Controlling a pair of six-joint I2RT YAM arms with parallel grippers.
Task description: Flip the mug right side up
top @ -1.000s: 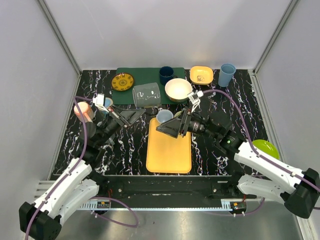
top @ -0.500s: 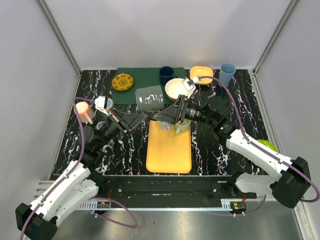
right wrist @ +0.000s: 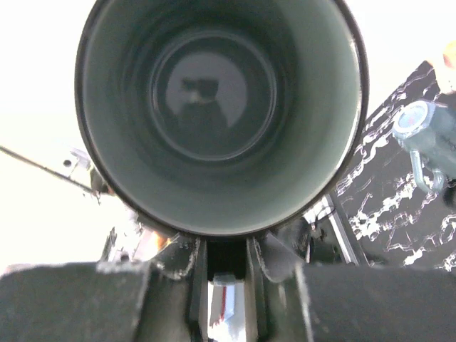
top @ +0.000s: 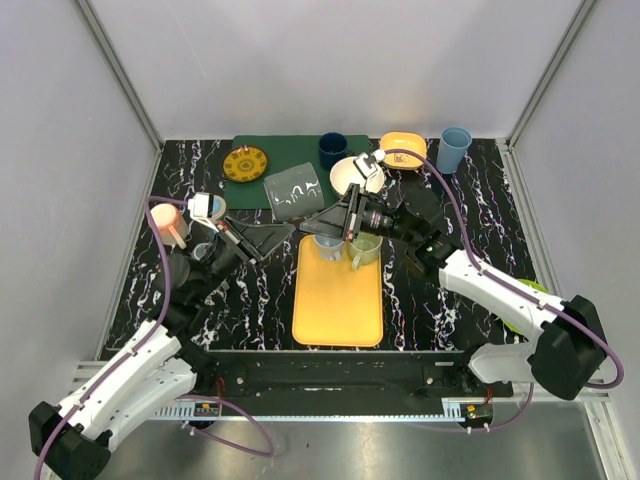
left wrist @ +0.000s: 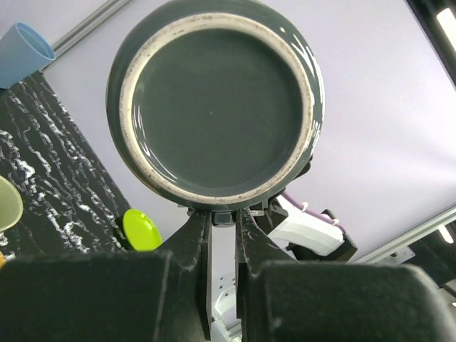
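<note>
While both arms reach in over the middle of the table, what I'm watching is the mug (top: 293, 190), a grey one, up off the table and lying on its side between them. From the left wrist camera I get its base square on, a pale unglazed ring around a dark disc. It sits just above the left gripper (left wrist: 222, 217), whose fingers (left wrist: 192, 256) are drawn nearly together with the mug's handle nipped between their tips.

From the right wrist camera I'm looking straight down the open mouth to the bottom. The mug sits just above the right gripper (right wrist: 225, 246) too, and its fingers are likewise pulled in close on a dark stub of the handle. So the base faces the left hand and the mouth faces the right hand, with both hands pinching at the handle side.

Just on the near side of the right gripper, down on the table, lies a yellow tray (top: 338, 300) carrying a pale blue cup (top: 328, 243) and a green cup (top: 365, 248). Beyond the left gripper's tips there is a green mat (top: 300, 150).
</note>
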